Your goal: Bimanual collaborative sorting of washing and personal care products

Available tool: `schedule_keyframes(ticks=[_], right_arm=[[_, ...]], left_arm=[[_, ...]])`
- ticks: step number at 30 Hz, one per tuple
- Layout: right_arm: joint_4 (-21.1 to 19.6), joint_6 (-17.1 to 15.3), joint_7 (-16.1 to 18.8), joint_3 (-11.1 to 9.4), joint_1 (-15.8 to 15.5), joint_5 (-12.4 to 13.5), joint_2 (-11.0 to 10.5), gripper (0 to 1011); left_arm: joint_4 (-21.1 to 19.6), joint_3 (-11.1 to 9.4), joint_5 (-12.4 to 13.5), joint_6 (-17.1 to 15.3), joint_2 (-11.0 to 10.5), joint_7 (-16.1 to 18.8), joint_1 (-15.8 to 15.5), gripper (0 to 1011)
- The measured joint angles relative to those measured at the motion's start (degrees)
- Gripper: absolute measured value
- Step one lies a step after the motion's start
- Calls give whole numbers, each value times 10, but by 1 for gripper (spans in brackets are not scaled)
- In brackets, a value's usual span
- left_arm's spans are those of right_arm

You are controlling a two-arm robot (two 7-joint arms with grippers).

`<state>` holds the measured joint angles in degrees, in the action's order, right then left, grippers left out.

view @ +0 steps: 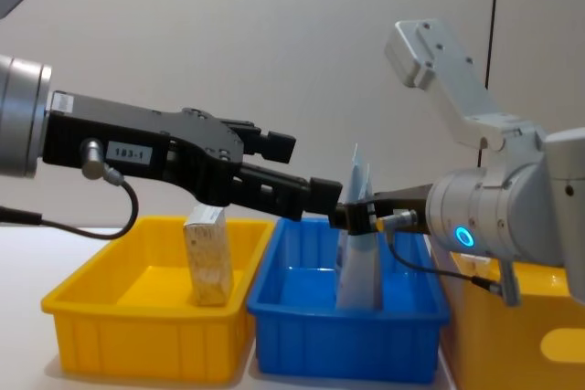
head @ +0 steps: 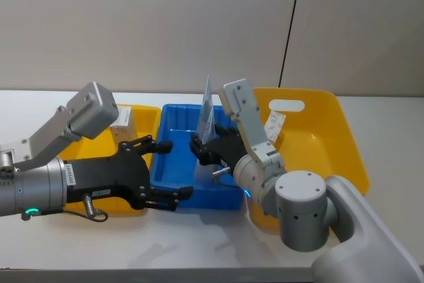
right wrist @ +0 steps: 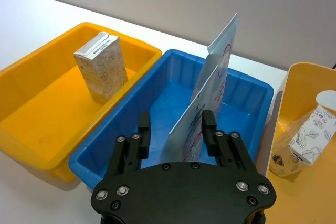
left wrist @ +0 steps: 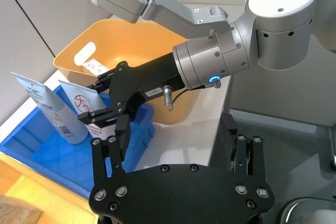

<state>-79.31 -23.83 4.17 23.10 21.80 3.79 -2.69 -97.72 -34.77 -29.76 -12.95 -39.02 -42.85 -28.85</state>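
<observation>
Here, over the blue bin (head: 173, 164): right gripper (right wrist: 173, 129) spread wide around the near pouch (right wrist: 191, 127), not clamping it; far pouch (right wrist: 219, 56) standing just behind. Left gripper (head: 159, 167) hovering agape at the bin's left wall, holding nothing. One pack (right wrist: 101, 66) standing upright in the left yellow bin (right wrist: 31, 108), another pack (right wrist: 304, 137) leaning inside the right yellow bin (right wrist: 294, 77).

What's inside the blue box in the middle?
Two pale-blue pouches stand upright in the blue bin. The right gripper has its fingers either side of the nearer one. The gripper hides that pouch's bottom.
</observation>
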Motion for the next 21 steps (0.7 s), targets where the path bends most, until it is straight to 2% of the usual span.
schedule_keyframes(ticks=[1, 4, 9, 11, 12, 14, 15, 16, 21], right_arm=[[1, 0, 0, 0, 0, 0, 0, 551], [2, 1, 0, 0, 1, -1, 1, 493], [3, 1, 0, 1, 1, -1, 1, 284], [3, 1, 0, 1, 1, -1, 1, 259], [3, 1, 0, 1, 2, -1, 1, 180], [4, 2, 0, 1, 2, -1, 1, 162], [4, 2, 0, 1, 2, -1, 1, 102], [4, 2, 0, 1, 2, -1, 1, 83], [4, 2, 0, 1, 2, -2, 2, 24]], left_arm=[[0, 0, 0, 0, 0, 0, 0, 1001], [0, 0, 0, 0, 0, 0, 0, 1002], [0, 0, 0, 0, 0, 0, 0, 1001], [0, 0, 0, 0, 0, 0, 0, 1001], [0, 0, 0, 0, 0, 0, 0, 1002], [0, 0, 0, 0, 0, 0, 0, 1001], [0, 0, 0, 0, 0, 0, 0, 1001], [0, 0, 0, 0, 0, 0, 0, 1001], [0, 0, 0, 0, 0, 0, 0, 1001]])
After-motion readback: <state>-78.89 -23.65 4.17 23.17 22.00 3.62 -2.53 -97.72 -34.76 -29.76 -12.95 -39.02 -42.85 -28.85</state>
